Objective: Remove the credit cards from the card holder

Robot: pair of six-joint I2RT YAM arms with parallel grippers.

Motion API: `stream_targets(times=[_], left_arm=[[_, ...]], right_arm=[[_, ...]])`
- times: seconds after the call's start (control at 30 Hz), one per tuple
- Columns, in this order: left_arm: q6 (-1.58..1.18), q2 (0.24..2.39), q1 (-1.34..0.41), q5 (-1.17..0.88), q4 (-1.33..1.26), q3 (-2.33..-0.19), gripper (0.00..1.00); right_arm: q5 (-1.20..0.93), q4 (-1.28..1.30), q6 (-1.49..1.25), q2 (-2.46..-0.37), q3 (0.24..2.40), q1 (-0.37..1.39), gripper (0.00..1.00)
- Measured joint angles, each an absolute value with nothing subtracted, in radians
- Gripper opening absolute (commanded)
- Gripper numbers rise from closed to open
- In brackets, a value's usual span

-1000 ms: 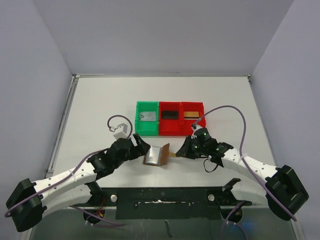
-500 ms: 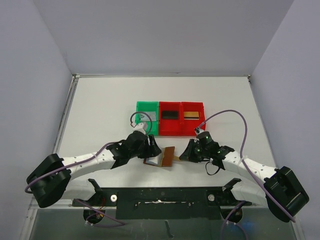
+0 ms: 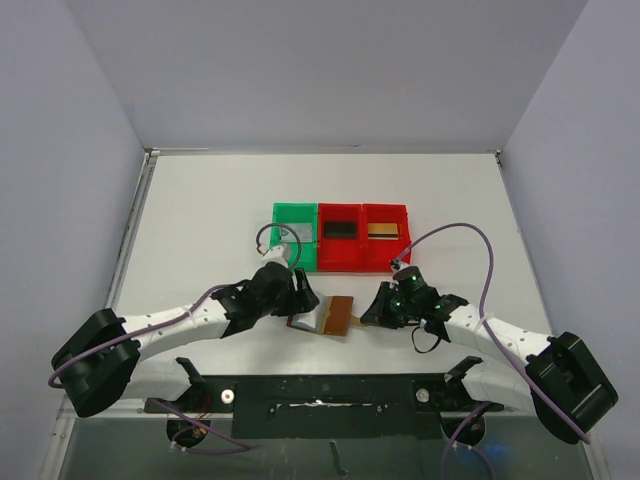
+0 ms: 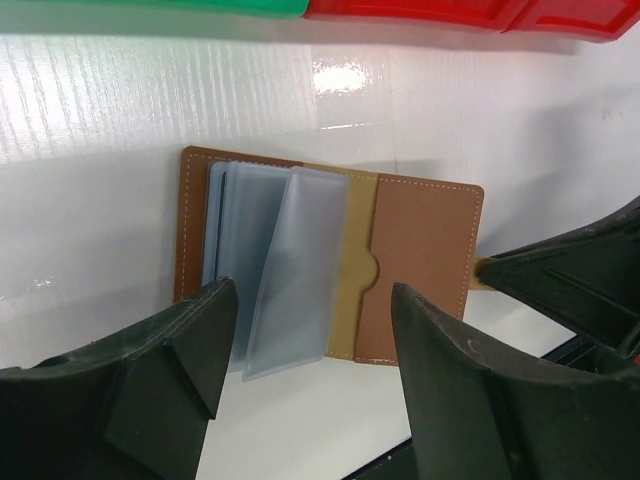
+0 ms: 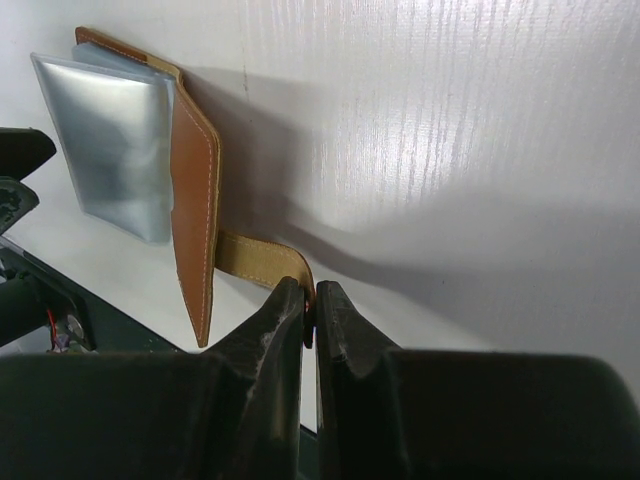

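Note:
The brown leather card holder (image 3: 328, 317) lies open on the table between my two grippers. In the left wrist view the card holder (image 4: 420, 250) shows its pale blue-grey sleeves (image 4: 290, 270) fanned up, and I see no card in them. My left gripper (image 4: 310, 400) is open, its fingers (image 4: 190, 340) straddling the sleeves' near end without touching them. My right gripper (image 5: 310, 300) is shut on the tan side tab (image 5: 255, 260) of the card holder (image 5: 195, 190). A black credit card (image 3: 340, 228) and a gold one (image 3: 382, 229) lie in the red bins.
A green bin (image 3: 290, 215) and two red bins (image 3: 362, 262) stand in a row just behind the holder. My left wrist and its cable cover part of the green bin. The table's dark front rail (image 3: 330, 395) runs close below the holder.
My left arm has swung in from the left to the holder's left edge and its jaws have narrowed. The holder went from half folded to lying open. The right gripper kept the tab.

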State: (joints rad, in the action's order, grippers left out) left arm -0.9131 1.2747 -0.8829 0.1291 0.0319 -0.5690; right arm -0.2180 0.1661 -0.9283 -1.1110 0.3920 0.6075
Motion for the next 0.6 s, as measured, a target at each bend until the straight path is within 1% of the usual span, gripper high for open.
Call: stream_targets(times=[0.07,0.13,0.2,0.27,0.37,0.6], left_arm=[[-0.913,1.267,-0.883,0.138,0.033,-0.569,0.61],[-0.912,1.267,-0.883,0.133,0.032,-0.569,0.57],[-0.907,1.280,-0.883,0.117,0.028,-0.569,0.56],[-0.900,1.312,-0.883,0.081,0.007,-0.569,0.54],[-0.894,1.382,-0.883,0.033,-0.004,-0.588,0.49],[-0.893,1.412,-0.889,-0.051,-0.071,-0.616,0.48]], right_arm=[[-0.218,0.162,-0.929,-1.117,0.392,0.607,0.04],[-0.218,0.160,-0.929,-1.127,0.392,0.607,0.04],[-0.218,0.160,-0.932,-1.134,0.392,0.607,0.04],[-0.218,0.158,-0.932,-1.137,0.392,0.607,0.04],[-0.218,0.158,-0.932,-1.141,0.392,0.607,0.04],[-0.213,0.159,-0.935,-1.141,0.392,0.607,0.05]])
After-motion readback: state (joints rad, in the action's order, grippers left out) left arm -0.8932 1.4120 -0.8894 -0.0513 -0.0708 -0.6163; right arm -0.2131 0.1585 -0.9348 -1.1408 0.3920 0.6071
